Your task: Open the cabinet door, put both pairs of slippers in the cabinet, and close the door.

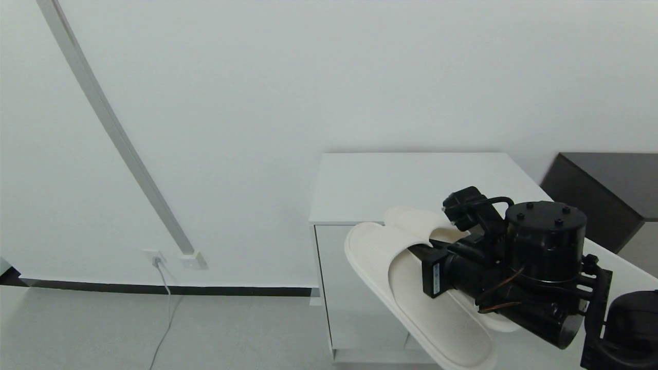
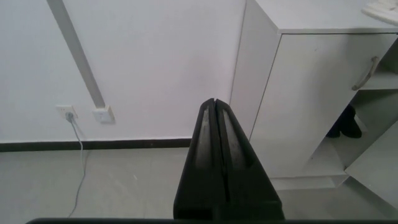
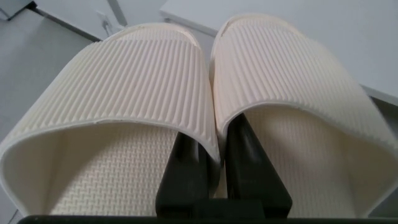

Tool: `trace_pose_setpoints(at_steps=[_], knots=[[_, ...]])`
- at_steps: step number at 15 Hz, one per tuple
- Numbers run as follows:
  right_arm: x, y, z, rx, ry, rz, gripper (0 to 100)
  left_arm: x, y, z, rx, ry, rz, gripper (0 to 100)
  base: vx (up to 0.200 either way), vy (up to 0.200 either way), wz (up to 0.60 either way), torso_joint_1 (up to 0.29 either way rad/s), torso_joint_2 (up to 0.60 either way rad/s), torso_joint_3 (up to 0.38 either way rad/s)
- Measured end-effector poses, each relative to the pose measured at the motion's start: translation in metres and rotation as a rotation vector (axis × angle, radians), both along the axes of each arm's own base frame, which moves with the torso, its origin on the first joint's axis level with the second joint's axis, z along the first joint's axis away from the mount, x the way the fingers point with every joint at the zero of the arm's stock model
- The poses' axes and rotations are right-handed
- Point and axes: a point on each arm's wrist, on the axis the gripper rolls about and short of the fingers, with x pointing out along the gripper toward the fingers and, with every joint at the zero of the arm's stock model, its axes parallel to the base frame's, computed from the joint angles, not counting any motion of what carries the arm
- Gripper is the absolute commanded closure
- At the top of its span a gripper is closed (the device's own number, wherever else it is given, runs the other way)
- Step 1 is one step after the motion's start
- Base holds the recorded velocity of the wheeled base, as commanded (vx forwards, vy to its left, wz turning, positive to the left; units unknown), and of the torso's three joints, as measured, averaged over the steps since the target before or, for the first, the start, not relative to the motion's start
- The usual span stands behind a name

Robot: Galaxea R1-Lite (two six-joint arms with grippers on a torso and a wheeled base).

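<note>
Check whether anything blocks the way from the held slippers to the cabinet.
Nothing visible does. The right gripper holds the slippers before the front of the cabinet. In the left wrist view its compartment stands open beside the handled door; a dark object sits on an inner shelf, possibly taking some room.

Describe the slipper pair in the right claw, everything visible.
The slipper pair is cream and foam-like, slide style, with ribbed upper bands, a fine embossed pattern on the footbeds and smooth rims. The two sit side by side with their inner edges pressed together: the right claw has one finger under each band and pinches those inner walls. In the head view the pair is held tilted in the air before the white cabinet. Only the claw visibly touches it.
</note>
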Motion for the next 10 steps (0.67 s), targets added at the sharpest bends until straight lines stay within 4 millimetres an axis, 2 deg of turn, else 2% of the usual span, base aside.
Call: trace_pose_setpoints(at_steps=[10], knots=[[-0.0005,0.0003,-0.0014,-0.004,0.004,0.002,100,0.0000,0.0000,0.0000,0.000,0.000,0.000,100,0.000,-0.200,0.00,0.000,0.00,0.003]])
